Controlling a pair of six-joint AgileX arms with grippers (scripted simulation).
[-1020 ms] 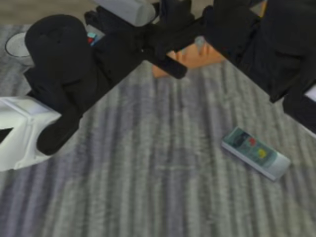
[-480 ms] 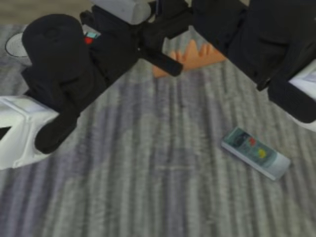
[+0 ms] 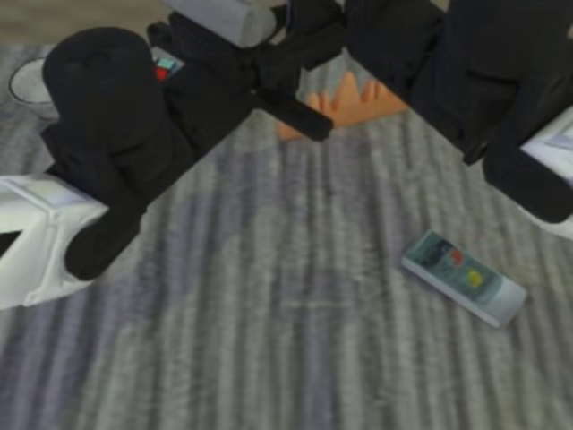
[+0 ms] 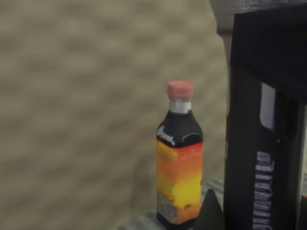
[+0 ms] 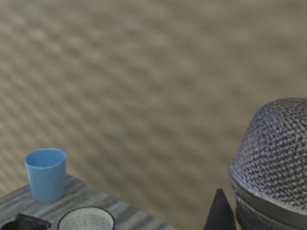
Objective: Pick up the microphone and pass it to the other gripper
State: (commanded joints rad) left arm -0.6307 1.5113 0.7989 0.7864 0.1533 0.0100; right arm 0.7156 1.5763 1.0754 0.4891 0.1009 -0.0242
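The two arms are meeting at the far middle of the table. The microphone [image 5: 276, 163] is sitting right by the right gripper. I cannot tell whose fingers are squeezing it. One should be holding tight before the other is letting go

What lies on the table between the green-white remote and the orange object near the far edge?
In the top view, nothing: only bare grey striped tabletop runs between the remote and the orange object, which the arms partly cover.
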